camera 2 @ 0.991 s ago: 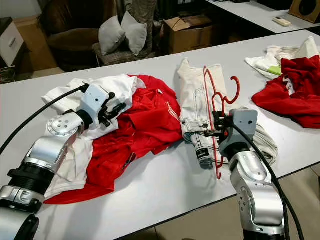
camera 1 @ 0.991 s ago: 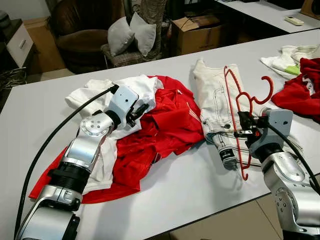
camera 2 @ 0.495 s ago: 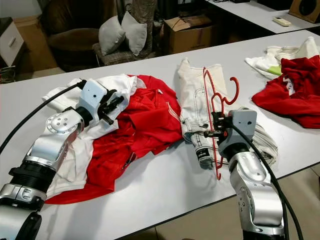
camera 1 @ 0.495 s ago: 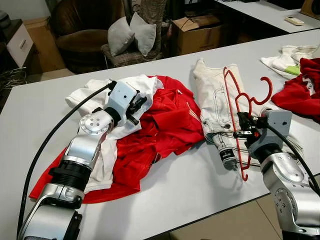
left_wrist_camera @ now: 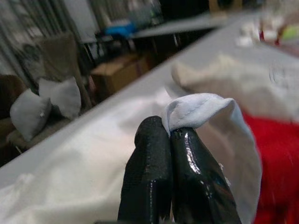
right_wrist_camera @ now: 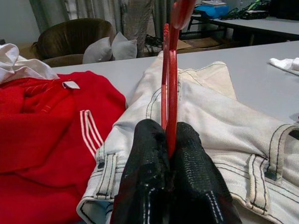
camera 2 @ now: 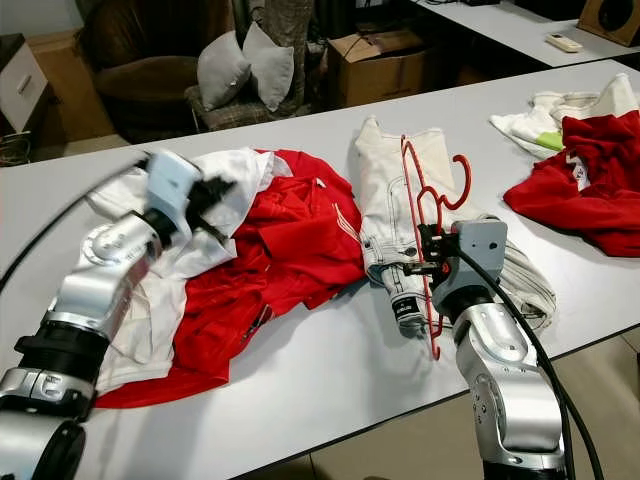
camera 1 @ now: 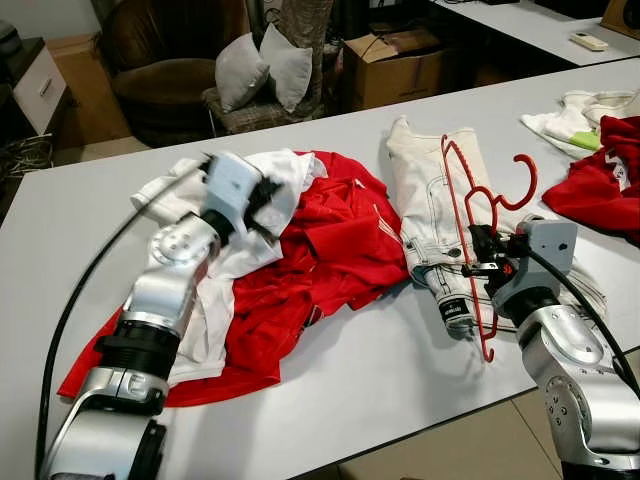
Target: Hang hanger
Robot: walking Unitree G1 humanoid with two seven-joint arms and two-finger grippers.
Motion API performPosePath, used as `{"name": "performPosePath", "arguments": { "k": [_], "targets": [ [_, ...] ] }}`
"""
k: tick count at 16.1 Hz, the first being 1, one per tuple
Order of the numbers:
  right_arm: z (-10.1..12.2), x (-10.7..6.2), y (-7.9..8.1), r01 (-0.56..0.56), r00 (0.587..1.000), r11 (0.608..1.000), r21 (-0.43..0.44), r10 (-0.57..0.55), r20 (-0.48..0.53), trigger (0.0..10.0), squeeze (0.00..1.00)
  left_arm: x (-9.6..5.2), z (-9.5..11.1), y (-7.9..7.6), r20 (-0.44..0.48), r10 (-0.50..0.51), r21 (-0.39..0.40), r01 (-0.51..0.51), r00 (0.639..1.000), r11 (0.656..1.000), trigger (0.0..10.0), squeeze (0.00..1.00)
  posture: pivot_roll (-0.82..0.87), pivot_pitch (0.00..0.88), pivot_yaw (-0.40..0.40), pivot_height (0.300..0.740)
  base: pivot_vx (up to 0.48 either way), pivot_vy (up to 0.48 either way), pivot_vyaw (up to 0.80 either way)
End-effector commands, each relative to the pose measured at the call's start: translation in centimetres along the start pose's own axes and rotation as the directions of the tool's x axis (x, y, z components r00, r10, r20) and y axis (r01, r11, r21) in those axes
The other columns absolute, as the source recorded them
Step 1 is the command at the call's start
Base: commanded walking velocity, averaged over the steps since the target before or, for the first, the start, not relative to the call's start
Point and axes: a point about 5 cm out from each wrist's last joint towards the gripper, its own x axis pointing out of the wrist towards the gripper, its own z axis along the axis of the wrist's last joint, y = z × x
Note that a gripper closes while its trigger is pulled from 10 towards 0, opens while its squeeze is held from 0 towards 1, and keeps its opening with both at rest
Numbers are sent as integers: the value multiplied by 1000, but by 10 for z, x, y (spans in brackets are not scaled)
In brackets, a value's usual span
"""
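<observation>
A red hanger (camera 1: 452, 200) stands almost upright over the folded white jeans (camera 1: 425, 190) at the table's right of centre. My right gripper (camera 1: 478, 262) is shut on its lower bars; the right wrist view has the fingers (right_wrist_camera: 145, 149) pinching the red hanger (right_wrist_camera: 169, 70). On the left, my left gripper (camera 1: 262, 195) is over the heap of a white shirt (camera 1: 290, 170) and a red garment (camera 1: 340, 240). It is blurred there. In the left wrist view my left gripper (left_wrist_camera: 169, 130) is shut on a fold of the white shirt (left_wrist_camera: 201, 109).
More red and white clothes (camera 1: 600, 170) lie at the table's far right. The table's front edge (camera 1: 400, 425) runs close to my right arm. Beyond the table stand a cardboard box (camera 1: 395, 65), an armchair (camera 1: 170, 70) and cushions (camera 1: 260, 65).
My left gripper has risen and turned a little over the white shirt and is now blurred. The right gripper has carried the hanger slightly left.
</observation>
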Motion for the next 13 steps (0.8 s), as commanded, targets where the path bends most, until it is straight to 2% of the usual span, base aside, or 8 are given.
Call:
{"name": "performPosePath", "arguments": {
  "k": [1,3,4,5,7,9,10,13],
  "targets": [
    [0,2,5,-18,1000,1000,-2,18,3,10000,0,1,33,15,159,59,-56,-51,986,997,0,0,-206,0,78,740,0,0,0],
    [0,3,6,-25,1000,1000,0,25,5,10000,0,-1,46,23,225,82,-88,-63,971,994,0,0,-200,0,81,740,0,0,0],
    [0,4,8,-32,999,999,4,32,9,10000,0,-4,70,34,325,85,-133,-44,942,990,0,0,-193,0,82,740,0,0,0],
    [0,5,9,-34,999,999,6,34,11,10000,0,-6,79,37,362,79,-143,-29,929,989,0,0,-193,0,82,740,0,0,0],
    [2,6,12,-51,998,998,28,50,41,10000,0,-28,157,59,610,-35,-89,112,791,990,0,0,-180,0,84,740,0,0,0],
    [10,5,19,-120,989,989,87,111,103,10000,0,-44,189,70,678,-69,-48,138,731,989,0,0,-158,0,80,740,0,0,0],
    [18,4,27,-202,970,971,130,180,166,10000,0,-49,201,78,671,-58,-18,94,739,995,0,0,-158,0,80,740,0,0,0],
    [31,-2,42,-361,913,926,109,327,245,10000,0,-52,205,91,593,-15,41,-12,805,999,0,0,-129,0,93,740,0,0,0]
  ]
}}
